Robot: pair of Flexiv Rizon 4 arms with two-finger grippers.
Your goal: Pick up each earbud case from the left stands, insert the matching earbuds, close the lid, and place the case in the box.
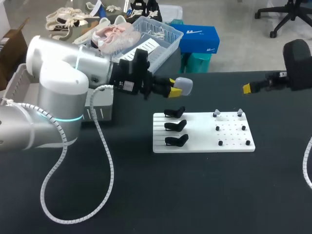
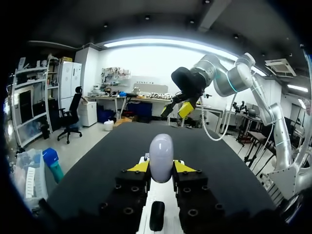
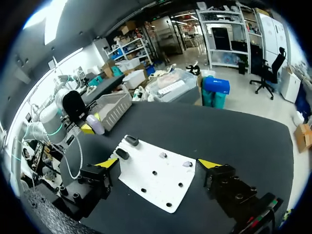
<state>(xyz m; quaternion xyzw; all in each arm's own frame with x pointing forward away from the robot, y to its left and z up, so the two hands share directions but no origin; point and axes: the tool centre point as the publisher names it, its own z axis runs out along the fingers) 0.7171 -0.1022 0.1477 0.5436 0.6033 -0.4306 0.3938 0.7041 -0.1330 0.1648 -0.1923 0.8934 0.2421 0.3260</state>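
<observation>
Left pincer (image 1: 174,88), clamped on the case (image 1: 184,86), holds it aloft behind the board (image 1: 204,142), clear of the stands (image 1: 176,126), presumably for loading. Right pincer (image 1: 247,88), wide open and empty, hovers beyond the board's earbud (image 1: 216,113) end, likely ready to pick.

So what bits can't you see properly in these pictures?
- Case lid: the case in the left gripper shows only one rounded side in the left wrist view and is small in the head view, so open or shut is unclear.
- Grey box: the left arm hides most of it in the head view; its inside is unseen.
- Earbuds on the white board: too small in every view to tell their shape.
</observation>
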